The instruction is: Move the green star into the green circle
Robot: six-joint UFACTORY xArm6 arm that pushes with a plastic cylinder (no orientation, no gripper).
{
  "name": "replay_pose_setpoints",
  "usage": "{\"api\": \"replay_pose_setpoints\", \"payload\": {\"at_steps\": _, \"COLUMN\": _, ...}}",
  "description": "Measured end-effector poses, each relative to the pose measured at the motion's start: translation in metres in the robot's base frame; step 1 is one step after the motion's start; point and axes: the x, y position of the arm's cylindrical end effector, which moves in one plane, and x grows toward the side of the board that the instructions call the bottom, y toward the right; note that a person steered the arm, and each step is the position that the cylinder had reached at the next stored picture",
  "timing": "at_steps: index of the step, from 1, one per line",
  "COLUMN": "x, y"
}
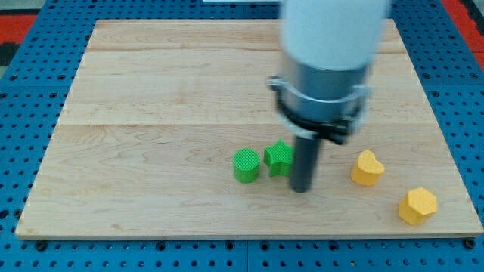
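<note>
The green star (277,158) sits on the wooden board (151,113), right of centre near the view's bottom. The green circle (246,165) is a short green cylinder just to the star's left, with a narrow gap between them. My tip (301,189) is the lower end of a dark rod that stands right against the star's right side, slightly below it. The arm's white and grey body (325,53) hangs above and hides the board behind it.
A yellow heart block (367,168) lies to the right of my tip. A yellow hexagon block (417,205) lies further right, near the board's bottom right corner. A blue pegboard surface (23,113) surrounds the board.
</note>
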Motion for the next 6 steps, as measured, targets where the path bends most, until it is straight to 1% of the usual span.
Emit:
{"api": "replay_pose_setpoints", "payload": {"at_steps": 1, "x": -0.012, "y": 0.052}}
{"api": "replay_pose_setpoints", "payload": {"at_steps": 2, "x": -0.053, "y": 0.036}}
{"api": "replay_pose_setpoints", "payload": {"at_steps": 3, "x": -0.05, "y": 0.004}}
{"api": "replay_pose_setpoints", "payload": {"at_steps": 4, "x": -0.044, "y": -0.05}}
{"api": "replay_pose_setpoints", "payload": {"at_steps": 5, "x": -0.044, "y": -0.09}}
{"api": "replay_pose_setpoints", "payload": {"at_steps": 6, "x": -0.051, "y": -0.073}}
